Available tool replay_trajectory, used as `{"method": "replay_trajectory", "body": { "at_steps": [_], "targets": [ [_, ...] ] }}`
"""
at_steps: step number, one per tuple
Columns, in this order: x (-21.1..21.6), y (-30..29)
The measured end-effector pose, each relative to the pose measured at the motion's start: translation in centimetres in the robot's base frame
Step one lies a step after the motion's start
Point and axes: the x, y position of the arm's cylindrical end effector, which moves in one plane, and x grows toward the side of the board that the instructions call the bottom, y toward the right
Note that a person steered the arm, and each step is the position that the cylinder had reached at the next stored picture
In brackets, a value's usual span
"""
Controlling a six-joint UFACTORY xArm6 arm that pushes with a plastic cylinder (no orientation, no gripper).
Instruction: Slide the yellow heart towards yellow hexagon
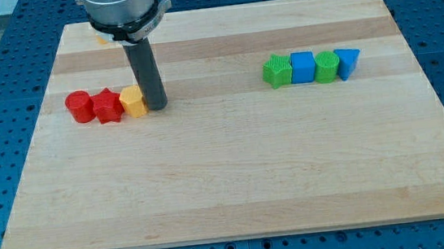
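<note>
A yellow block (132, 102), which looks like a hexagon, sits at the left of the board, touching the right end of a row of red blocks. My tip (157, 107) rests on the board right against this yellow block's right side. A sliver of a second yellow block (99, 40) shows near the view's top left. It is mostly hidden behind the arm's head, so I cannot make out its shape.
A red round block (80, 106) and a red star (108, 107) sit left of the yellow block. At the right stands a row: green star (277, 71), blue cube (303, 67), green block (327, 66), blue triangle (347, 62). The wooden board (227, 173) lies on a blue perforated table.
</note>
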Motion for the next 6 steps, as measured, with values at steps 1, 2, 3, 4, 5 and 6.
{"method": "replay_trajectory", "body": {
  "at_steps": [1, 2, 3, 4, 5, 6],
  "targets": [
    [0.0, 0.0],
    [-2.3, 1.4],
    [-6.1, 1.9],
    [-7.7, -2.7],
    [-8.4, -9.2],
    [-9.1, -14.8]
  ]
}}
